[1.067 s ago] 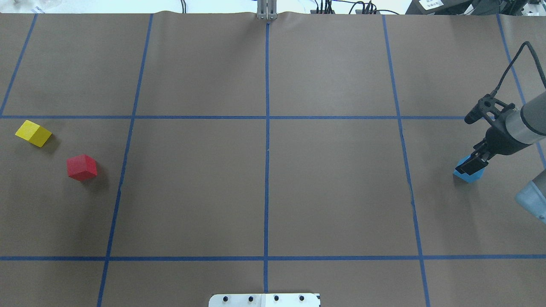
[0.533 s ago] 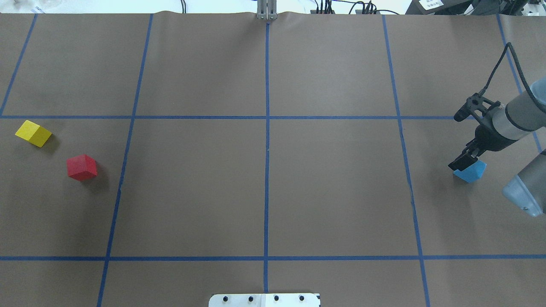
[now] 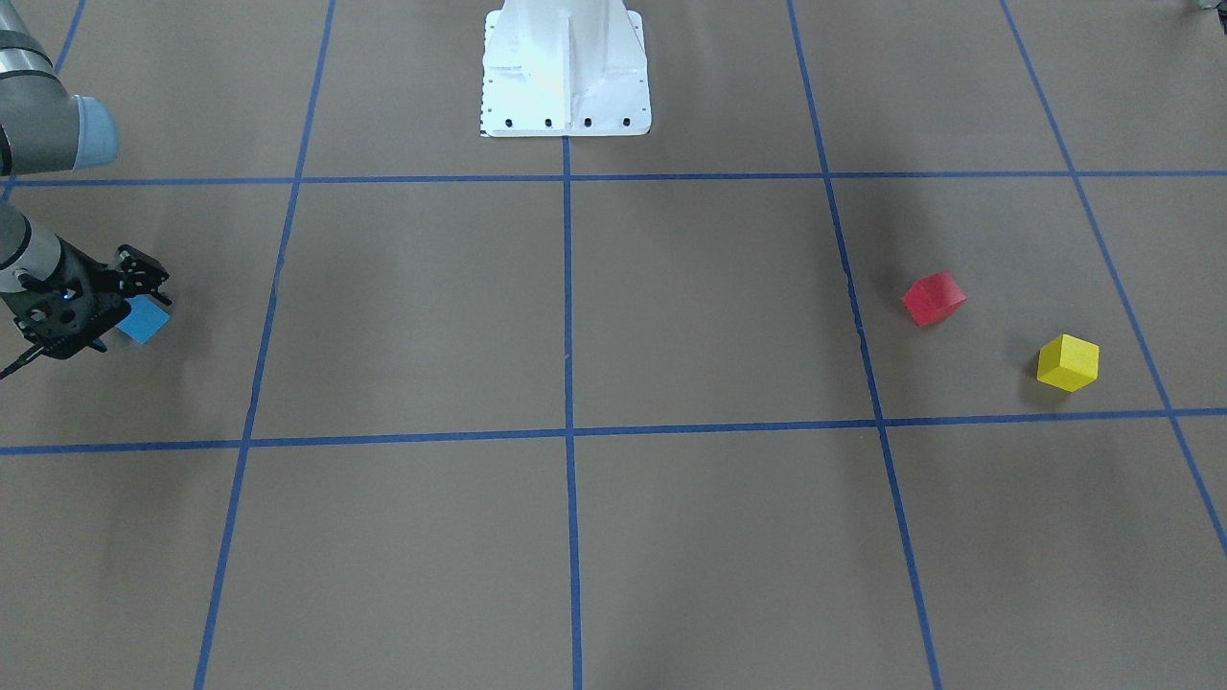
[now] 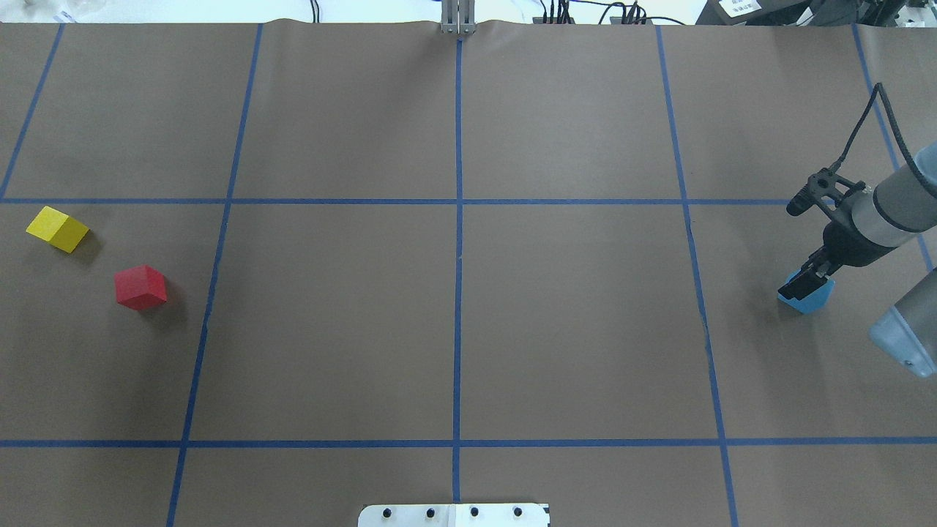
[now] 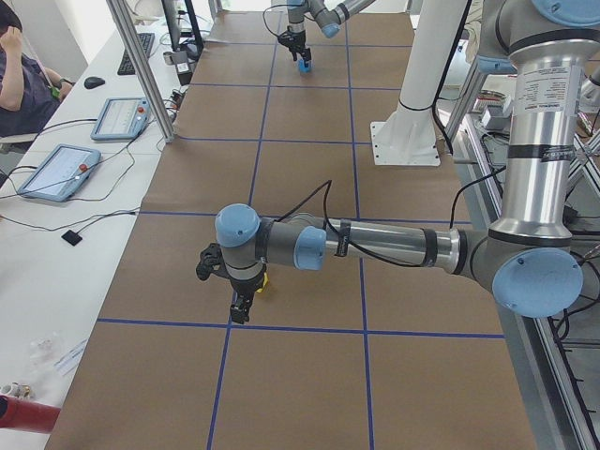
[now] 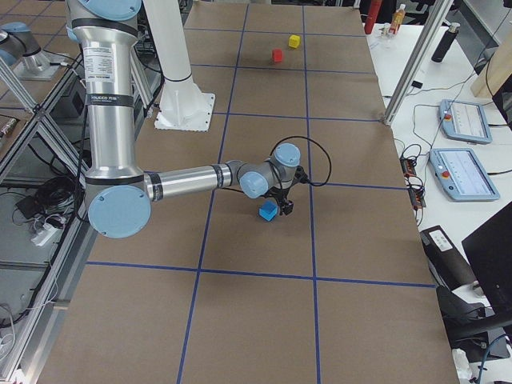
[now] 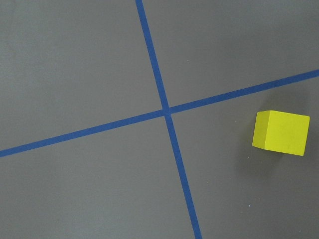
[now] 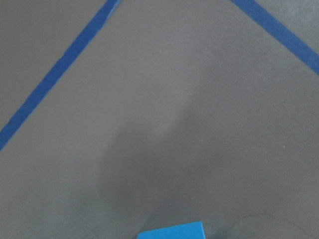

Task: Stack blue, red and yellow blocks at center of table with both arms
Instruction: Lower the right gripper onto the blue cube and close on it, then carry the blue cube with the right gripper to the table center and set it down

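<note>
Right gripper (image 4: 805, 282) is low over the blue block (image 4: 815, 298) at the far right side of the table (image 4: 571, 329), in the middle row of the blue tape grid (image 4: 458, 293). Black fingers cover the block's top-left part in the overhead view. They're still open, not clamped on it, and the right wrist cam only catches the block's top edge at the bottom of frame, with no fingers in view. The block looks seated on the table. Red block (image 4: 140, 288) and yellow block (image 4: 57, 229) are on the opposite side, far left, same grid row. They sit near each other but not touching, with yellow further out toward the table's edge. Both rest flat on the table, rotated relative to the grid. Centre of the table has no block on it, nothing stacked. Left gripper (image 5: 241, 307) shows only in the exterior left view, pointing down high above the table, off to the side of the yellow block; finger state can't be told from there. The left wrist cam shows the yellow block beside a tape crossing, clear of both lines. White pedestal base (image 3: 566, 67) sits at the robot's side of the table on the centre line.
</note>
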`<action>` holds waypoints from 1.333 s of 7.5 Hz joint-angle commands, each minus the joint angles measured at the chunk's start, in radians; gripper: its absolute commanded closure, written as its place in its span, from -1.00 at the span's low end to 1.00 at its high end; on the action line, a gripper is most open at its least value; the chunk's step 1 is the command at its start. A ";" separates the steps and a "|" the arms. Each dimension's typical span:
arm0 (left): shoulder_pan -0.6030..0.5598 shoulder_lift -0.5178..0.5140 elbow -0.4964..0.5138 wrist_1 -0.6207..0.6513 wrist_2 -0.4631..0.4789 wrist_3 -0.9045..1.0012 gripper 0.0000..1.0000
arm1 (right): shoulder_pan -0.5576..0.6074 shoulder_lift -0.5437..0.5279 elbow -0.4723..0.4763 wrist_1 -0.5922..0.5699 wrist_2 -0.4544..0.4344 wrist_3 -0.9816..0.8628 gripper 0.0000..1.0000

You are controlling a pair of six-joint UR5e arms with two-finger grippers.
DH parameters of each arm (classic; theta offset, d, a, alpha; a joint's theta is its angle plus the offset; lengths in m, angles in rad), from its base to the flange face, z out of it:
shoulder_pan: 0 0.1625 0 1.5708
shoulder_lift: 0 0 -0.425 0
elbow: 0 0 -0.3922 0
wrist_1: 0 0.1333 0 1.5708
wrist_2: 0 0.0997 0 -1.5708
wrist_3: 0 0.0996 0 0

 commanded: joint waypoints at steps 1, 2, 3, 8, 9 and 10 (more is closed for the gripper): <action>0.000 0.000 0.000 0.000 0.000 0.000 -1.00 | 0.000 -0.004 -0.001 -0.003 0.001 0.000 0.93; 0.000 0.001 0.000 0.000 0.001 0.000 -1.00 | 0.001 -0.006 0.004 -0.003 0.004 -0.001 1.00; 0.000 0.001 0.000 0.000 0.001 0.000 -1.00 | 0.004 -0.006 0.011 -0.003 0.011 -0.001 1.00; 0.000 0.003 -0.032 0.001 0.001 -0.002 -1.00 | 0.060 0.398 0.131 -0.717 0.068 0.018 1.00; 0.000 0.006 -0.038 0.002 0.000 -0.002 -1.00 | 0.057 0.515 0.082 -0.791 0.070 0.075 1.00; 0.000 0.006 -0.037 0.002 0.000 -0.003 -1.00 | 0.032 0.603 0.011 -0.787 0.071 0.215 1.00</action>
